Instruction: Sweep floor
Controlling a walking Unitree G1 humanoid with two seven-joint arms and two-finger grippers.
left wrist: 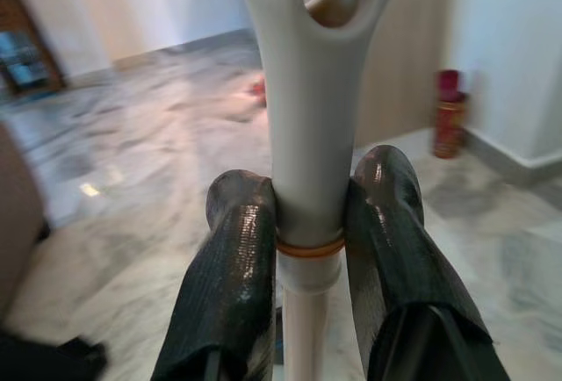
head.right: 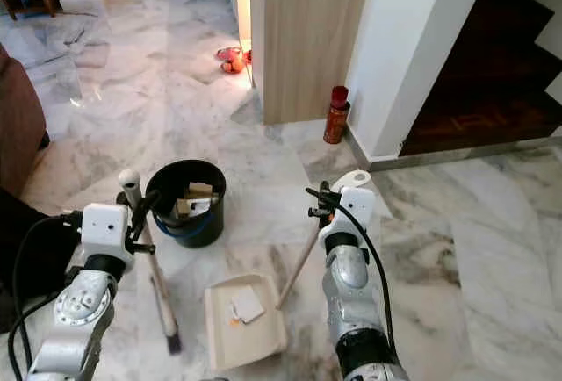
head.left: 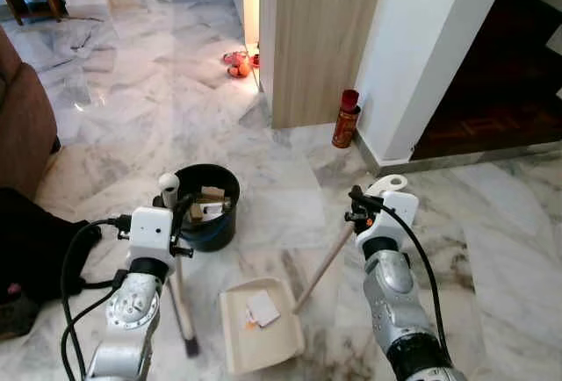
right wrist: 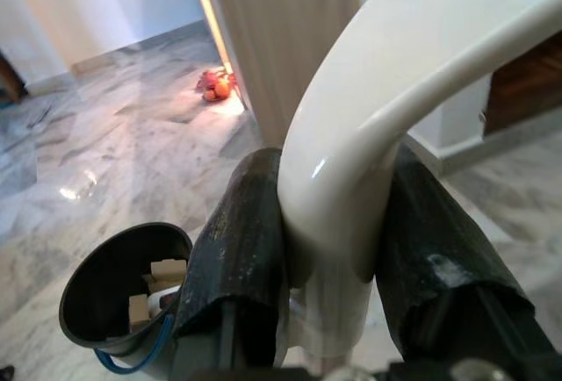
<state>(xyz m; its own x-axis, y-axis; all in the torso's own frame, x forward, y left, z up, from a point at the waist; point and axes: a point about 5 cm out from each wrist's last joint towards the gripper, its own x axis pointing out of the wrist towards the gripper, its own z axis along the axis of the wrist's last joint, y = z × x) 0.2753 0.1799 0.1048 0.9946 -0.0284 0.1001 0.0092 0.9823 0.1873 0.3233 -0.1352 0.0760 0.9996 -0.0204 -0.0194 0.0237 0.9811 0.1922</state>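
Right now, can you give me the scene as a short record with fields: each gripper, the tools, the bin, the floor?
left gripper: shut on the broom handle near its top
right gripper: shut on the dustpan handle
broom: about upright, bristle end on the floor beside the dustpan
dustpan: on the floor between the arms, holding a white scrap
bin: black, open, scraps inside, behind the dustpan
floor: marble
other: red can by the wall corner
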